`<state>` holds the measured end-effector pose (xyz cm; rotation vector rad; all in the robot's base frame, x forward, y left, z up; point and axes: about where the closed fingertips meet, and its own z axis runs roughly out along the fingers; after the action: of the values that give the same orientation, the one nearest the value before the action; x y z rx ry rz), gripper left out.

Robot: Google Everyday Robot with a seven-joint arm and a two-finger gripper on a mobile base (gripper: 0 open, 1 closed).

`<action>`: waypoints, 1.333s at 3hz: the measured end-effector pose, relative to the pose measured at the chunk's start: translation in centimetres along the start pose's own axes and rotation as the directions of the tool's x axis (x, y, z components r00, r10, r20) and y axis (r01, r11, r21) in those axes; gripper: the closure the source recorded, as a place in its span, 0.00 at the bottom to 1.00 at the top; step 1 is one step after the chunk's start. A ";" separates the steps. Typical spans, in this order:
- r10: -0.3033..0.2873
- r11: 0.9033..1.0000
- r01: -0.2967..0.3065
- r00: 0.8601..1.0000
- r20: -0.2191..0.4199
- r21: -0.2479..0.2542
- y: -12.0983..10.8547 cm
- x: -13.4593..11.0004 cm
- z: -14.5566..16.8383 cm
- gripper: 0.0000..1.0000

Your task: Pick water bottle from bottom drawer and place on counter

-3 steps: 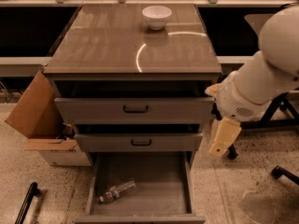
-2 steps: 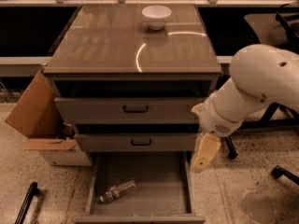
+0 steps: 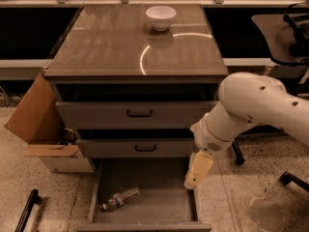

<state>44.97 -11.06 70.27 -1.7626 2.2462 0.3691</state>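
The water bottle (image 3: pixel 120 198) lies on its side in the front left of the open bottom drawer (image 3: pixel 159 197), its cap pointing to the front left. My gripper (image 3: pixel 197 170) hangs from the white arm (image 3: pixel 241 110) and points down over the drawer's right wall, well to the right of the bottle and above it. It holds nothing that I can see. The counter (image 3: pixel 116 47) is the glossy top of the cabinet, with a curved light streak on it.
A white bowl (image 3: pixel 161 17) stands at the back of the counter. The two upper drawers (image 3: pixel 135 113) are slightly open. An open cardboard box (image 3: pixel 41 124) stands left of the cabinet. A black bar (image 3: pixel 26 211) lies at the bottom left, and chair legs (image 3: pixel 289 178) are at the right.
My arm has swung left and down, bringing the gripper from beside the cabinet's right side to over the bottom drawer's right wall. The bottle has not moved.
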 end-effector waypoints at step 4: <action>-0.135 0.990 0.139 0.985 0.104 -0.037 0.6 -2.8 16.8 0.00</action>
<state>45.84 -2.44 55.63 -1.8638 2.0488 0.4714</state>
